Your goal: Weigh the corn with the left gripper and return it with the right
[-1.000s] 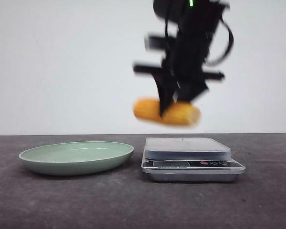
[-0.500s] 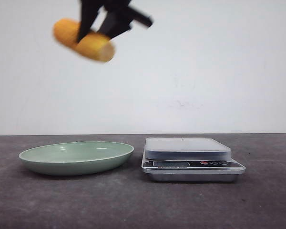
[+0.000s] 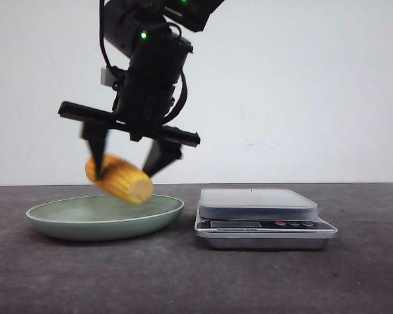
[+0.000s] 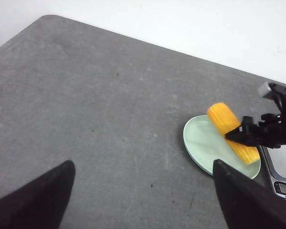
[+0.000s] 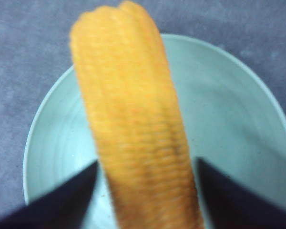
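Evidently late in the task: the weighing looked done and only the set-down was left. Nearest, the dark, matt, speckled table (image 3: 183,281) ran in front of the plate (image 3: 65,226), a shallow, glossy, pale-green round dish. Just beside the plate sat the scale (image 3: 259,203), a flat silver slab with nothing on it. Right over the plate hung the corn (image 3: 121,180), stubby, ribbed, yellow-orange, its paler cut end tipped down and seemingly not yet resting. The right gripper (image 3: 128,171), black with tapered fingers, pinched its flanks. The left gripper (image 4: 143,164) hung well away from the plate, jaws spread, holding nothing.
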